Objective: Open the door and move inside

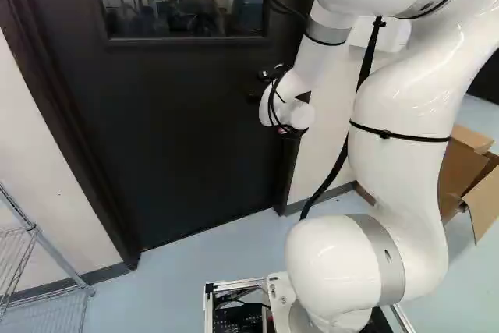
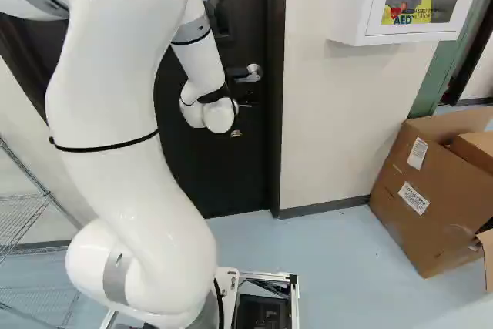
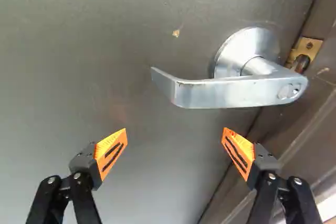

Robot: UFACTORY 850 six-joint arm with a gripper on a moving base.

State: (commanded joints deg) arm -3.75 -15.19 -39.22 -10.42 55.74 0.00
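Observation:
In the right base view the gripper (image 2: 243, 101) is mostly hidden behind the arm's wrist, close to the dark door (image 1: 187, 122). The wrist view shows the gripper (image 3: 174, 153) open, its orange-padded fingers wide apart with nothing between them. Ahead of the fingers, a silver lever handle (image 3: 226, 93) lies roughly level across the door, its free end pointing away from the frame. Neither pad appears to touch it. A brass plate with the latch (image 3: 304, 51) shows at the door's edge beside the handle. The door looks closed in its frame.
A dark door frame (image 2: 275, 113) borders the door. Cardboard boxes (image 2: 431, 190) stand on the floor to its right, below a white wall cabinet (image 2: 354, 5). A wire shelf (image 1: 43, 247) stands at the left of the left base view.

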